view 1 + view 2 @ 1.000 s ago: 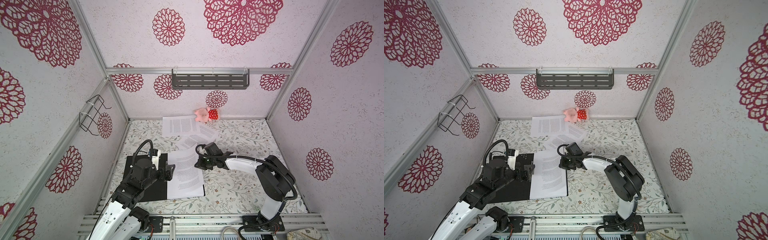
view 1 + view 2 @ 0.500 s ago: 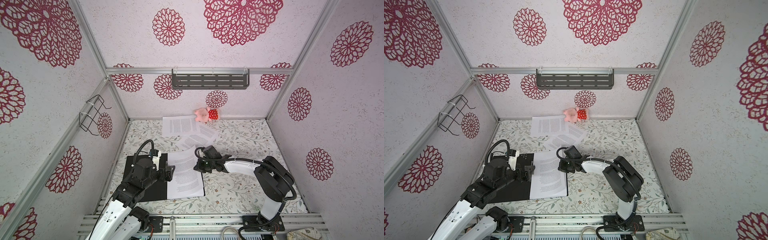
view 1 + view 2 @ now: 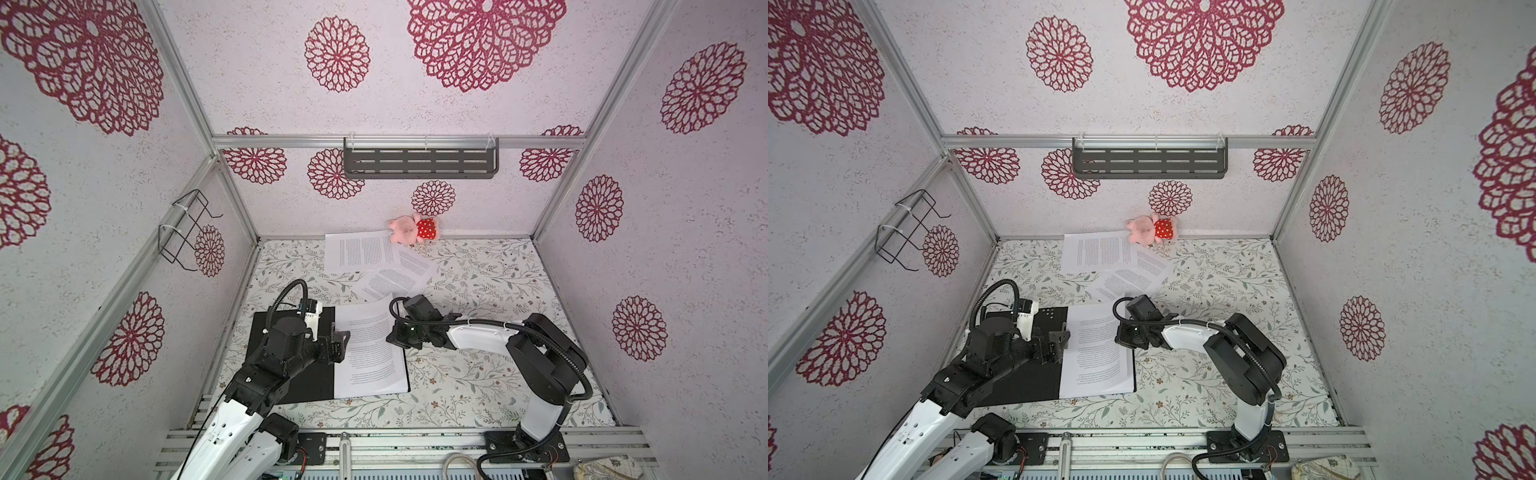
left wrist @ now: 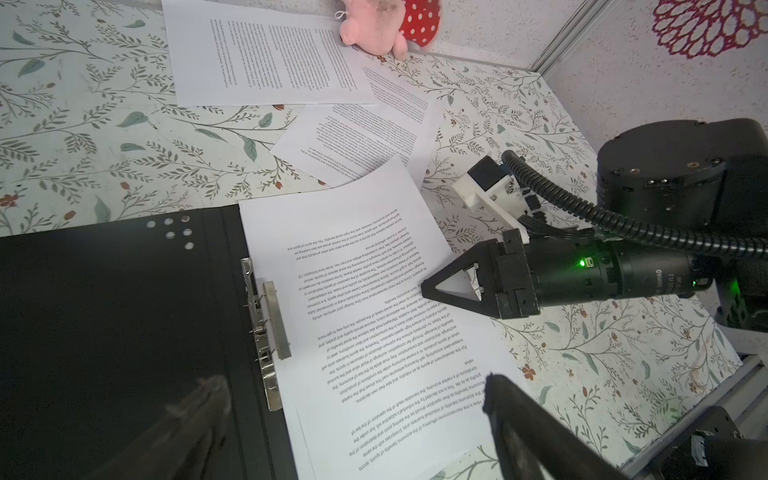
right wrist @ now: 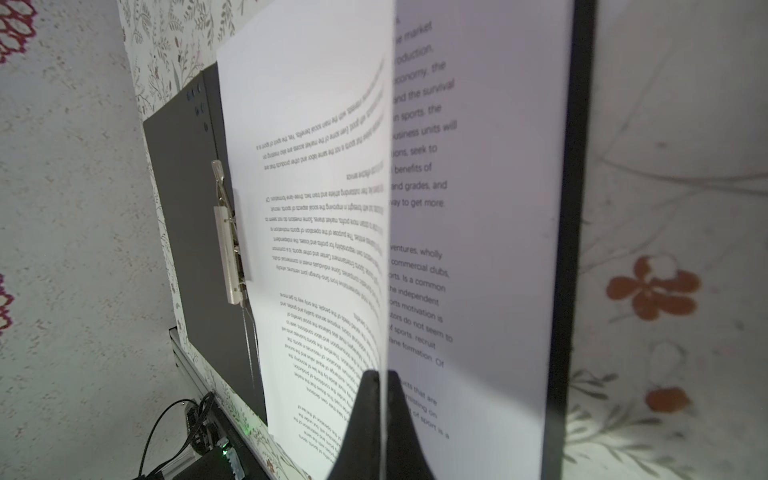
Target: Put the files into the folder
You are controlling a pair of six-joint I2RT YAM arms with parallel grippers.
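The folder point(image 3: 307, 382) point(image 3: 1025, 382) lies open at the front left, black inside up, with its metal spine clip point(image 4: 272, 320) down the middle. White printed files point(image 4: 395, 395) rest on its right half. My right gripper point(image 3: 392, 334) point(image 4: 426, 289) point(image 5: 382, 374) is shut on the right edge of the top sheet point(image 3: 365, 332) point(image 5: 316, 208), which bows up off the sheet beneath point(image 5: 478, 208). My left gripper point(image 3: 340, 345) point(image 4: 349, 386) hovers open over the spine side of the files, holding nothing. More loose files point(image 3: 361, 253) point(image 3: 395, 280) lie overlapping near the back wall.
A pink plush toy in a red dotted dress point(image 3: 411, 228) lies against the back wall, touching the farthest sheet. A grey slotted shelf point(image 3: 419, 162) hangs on the back wall and a wire rack point(image 3: 183, 228) on the left wall. Walls close three sides.
My right gripper has moved slightly down and toward the front with the sheet's edge. The left arm has hardly moved and stays open.
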